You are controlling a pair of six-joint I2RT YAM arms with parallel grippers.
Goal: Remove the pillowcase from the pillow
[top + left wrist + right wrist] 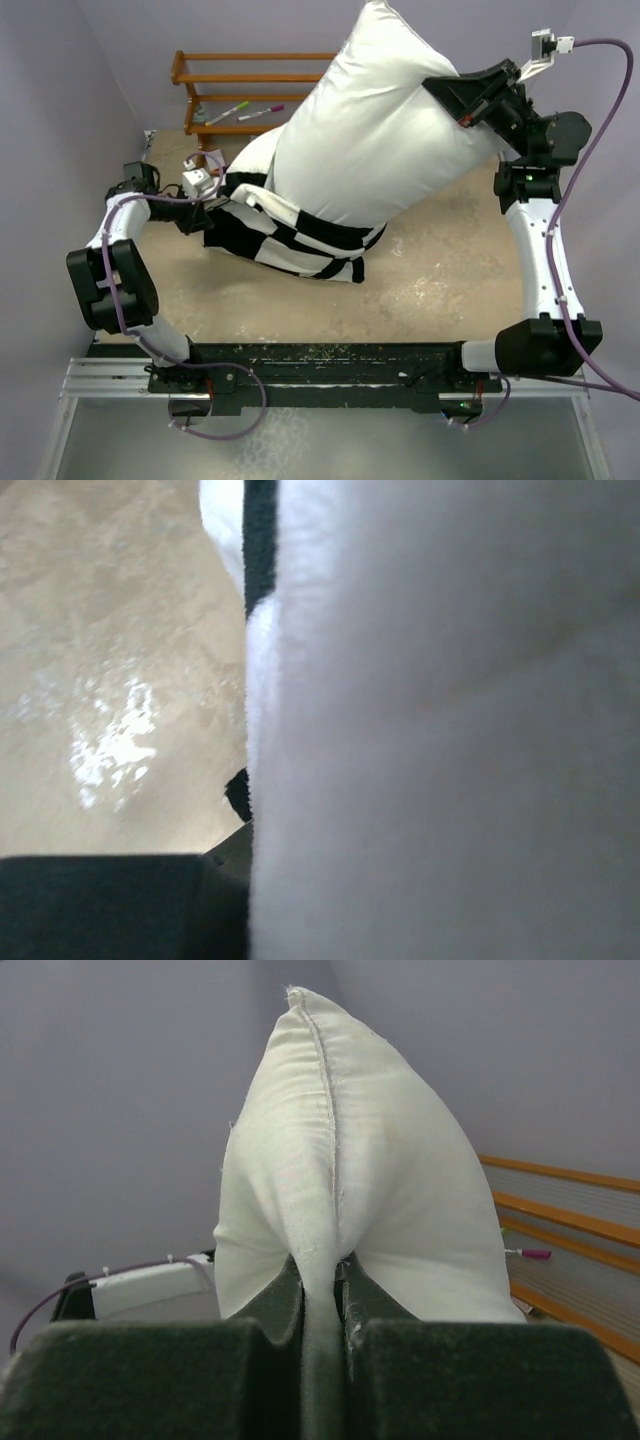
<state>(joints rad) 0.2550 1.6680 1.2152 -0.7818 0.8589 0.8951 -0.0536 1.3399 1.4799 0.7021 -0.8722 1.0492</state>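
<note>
The plain white pillow (pixel 380 130) is lifted and tilted up toward the back right, its lower end still inside the black and white checkered pillowcase (pixel 290 235) bunched on the table. My right gripper (pixel 470 100) is shut on the pillow's seamed edge (pixel 340 1160), the fabric pinched between its fingers (pixel 322 1280). My left gripper (pixel 213 192) sits at the pillowcase's left edge. In the left wrist view, white fleecy pillowcase fabric (pixel 440 730) fills the right side and covers the jaws, with one dark finger (pixel 100 905) showing at the bottom left.
A wooden rack (pixel 250 75) stands at the back left with two markers (pixel 245 110) on it; the rack (pixel 570 1210) also shows at the right of the right wrist view. The tan tabletop (pixel 450 270) stretches under the pillow. Purple walls close in on the left and back.
</note>
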